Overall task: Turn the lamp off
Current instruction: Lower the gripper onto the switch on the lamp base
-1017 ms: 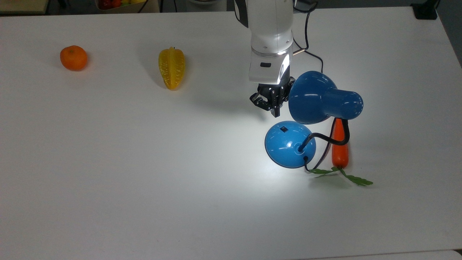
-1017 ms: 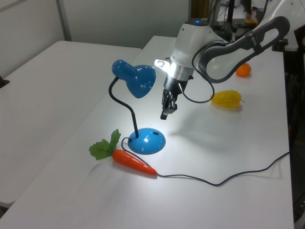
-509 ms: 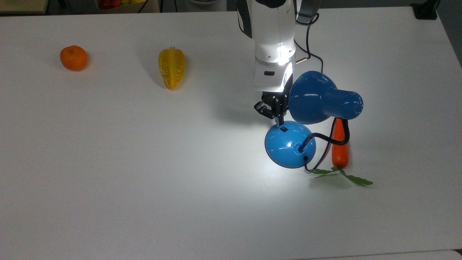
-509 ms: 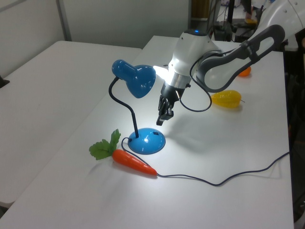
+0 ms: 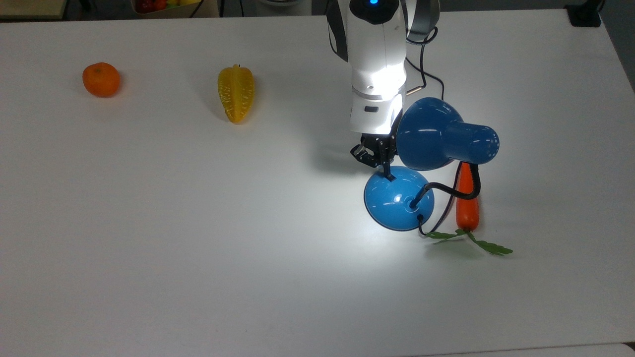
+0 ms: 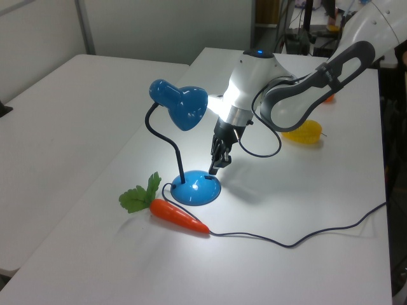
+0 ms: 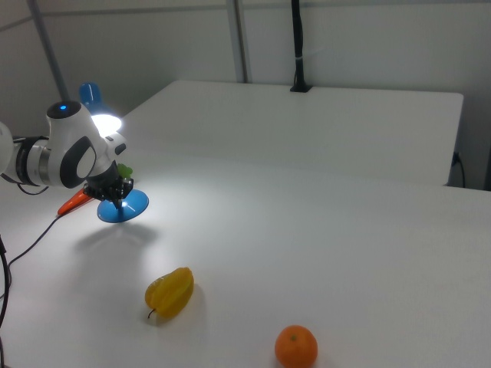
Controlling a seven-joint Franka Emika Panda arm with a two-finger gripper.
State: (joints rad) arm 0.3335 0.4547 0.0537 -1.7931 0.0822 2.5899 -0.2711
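The lamp [image 5: 399,198] stands lit on the table [image 5: 198,248] beside a carrot [image 5: 467,201]; its switch lies directly beneath the claw [image 5: 386,171]. The claw, fingers clenched together and gripping nothing, points down at a slant onto the base's near edge, under the shade [image 5: 426,134].

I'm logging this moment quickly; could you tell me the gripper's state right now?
Gripper: shut, holding nothing, fingertips at the lamp base where its switch sits.

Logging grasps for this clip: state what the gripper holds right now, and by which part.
Nothing is held. The gripper has its fingers together, tip down at the switch spot on the lamp base, about to press rather than grasp. The lamp is lit.
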